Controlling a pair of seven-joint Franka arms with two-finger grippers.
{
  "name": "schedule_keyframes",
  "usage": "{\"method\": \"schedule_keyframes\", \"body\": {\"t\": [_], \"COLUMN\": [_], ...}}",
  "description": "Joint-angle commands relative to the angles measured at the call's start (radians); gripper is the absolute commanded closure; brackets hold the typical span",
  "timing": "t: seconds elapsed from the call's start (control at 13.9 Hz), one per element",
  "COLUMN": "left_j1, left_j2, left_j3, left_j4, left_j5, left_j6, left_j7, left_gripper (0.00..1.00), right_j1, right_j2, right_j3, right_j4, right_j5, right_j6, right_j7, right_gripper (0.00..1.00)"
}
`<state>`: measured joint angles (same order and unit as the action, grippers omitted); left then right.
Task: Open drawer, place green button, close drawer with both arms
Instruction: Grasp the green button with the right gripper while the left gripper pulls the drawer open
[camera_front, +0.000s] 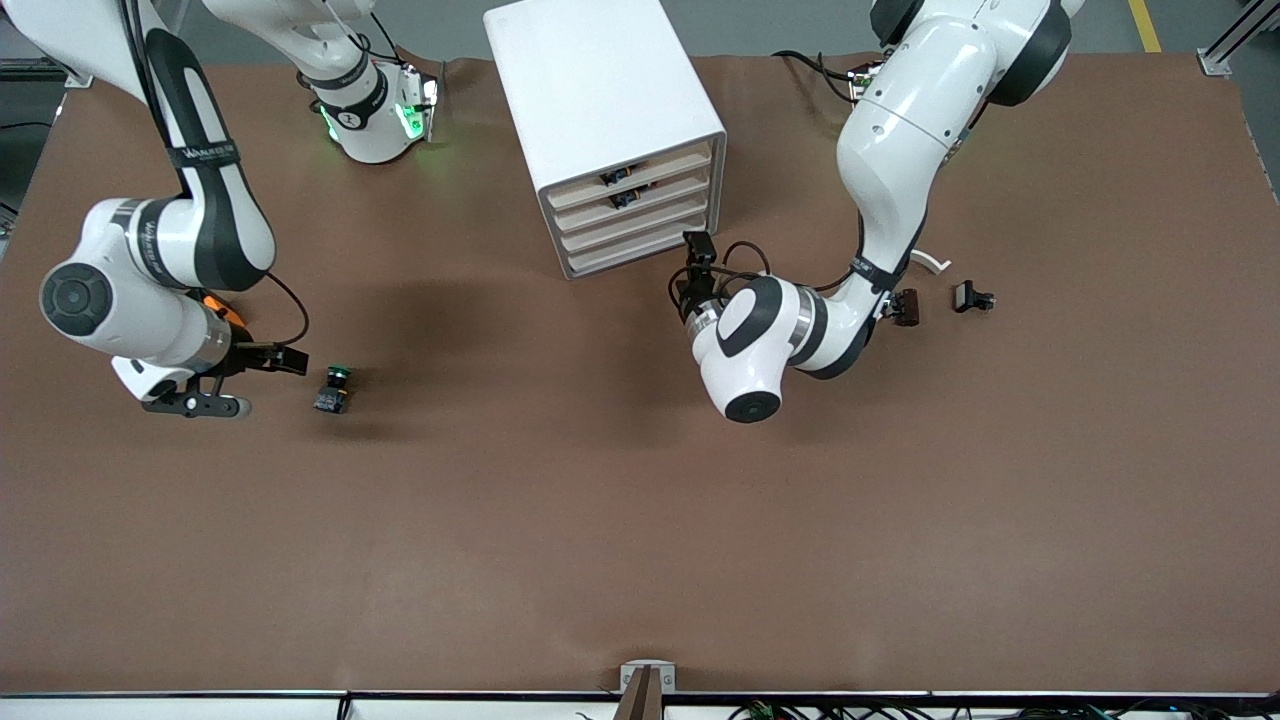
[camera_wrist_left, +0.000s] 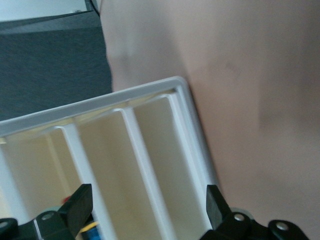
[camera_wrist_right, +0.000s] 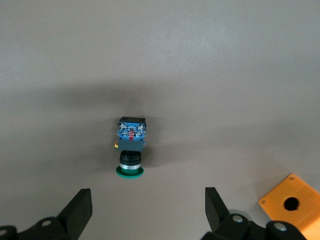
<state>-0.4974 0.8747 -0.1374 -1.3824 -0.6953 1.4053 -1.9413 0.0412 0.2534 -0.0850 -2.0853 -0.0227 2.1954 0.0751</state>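
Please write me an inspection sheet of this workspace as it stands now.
Surface: brown table, bare over its near half.
Drawer: third down in the white cabinet, looks shut.
Button: lying on its side on the table, toward the right arm's end.
Clutter: orange cube beside the right gripper; two small dark pieces toward the left arm's end.
Left gripper: open, in front of the drawers.
Right gripper: open, beside the button, not touching.
Cables: black loops on the left wrist.
Surroundings: grey floor, metal frame at the table's edges.
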Motion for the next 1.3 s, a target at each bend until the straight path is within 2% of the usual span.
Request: {"method": "schedule_keyframes", "body": {"t": [0.0, 0.22, 0.65, 1.01, 1.22], "left_j1": [0.002, -0.003, -0.018, -0.036, -0.05], "left_j2": [0.041, 0.087, 0.116, 0.141, 0.153], "left_j3": [0.001, 0.001, 0.001, 0.001, 0.001], "left_j4": [0.023, 0.023, 0.023, 0.029, 0.029], "left_j5": [-0.075, -0.116, -0.153, -0.197, -0.202], "left_j6": [-0.037, -0.035, -0.034, -0.025, 0.015], "left_j7": [0.065, 0.061, 0.053, 0.013, -0.01], "left_gripper": [0.0, 0.0, 0.0, 0.17, 0.23], "right_j1": [0.006, 0.012, 0.031, 0.034, 0.034], "right_j2": [0.004, 0.07, 0.118, 0.176, 0.195], "right_j3": [0.001, 0.001, 0.002, 0.002, 0.002], "right_j4": [-0.018, -0.021, -0.032, -0.029, -0.029], "right_j5": [0.014, 0.014, 0.014, 0.014, 0.014], "right_j6": [0.035, 0.137, 0.178, 0.237, 0.274], "right_j7": [0.049, 0.048, 0.049, 0.052, 0.052], "right_gripper": [0.0, 0.0, 0.0, 0.0, 0.0]}}
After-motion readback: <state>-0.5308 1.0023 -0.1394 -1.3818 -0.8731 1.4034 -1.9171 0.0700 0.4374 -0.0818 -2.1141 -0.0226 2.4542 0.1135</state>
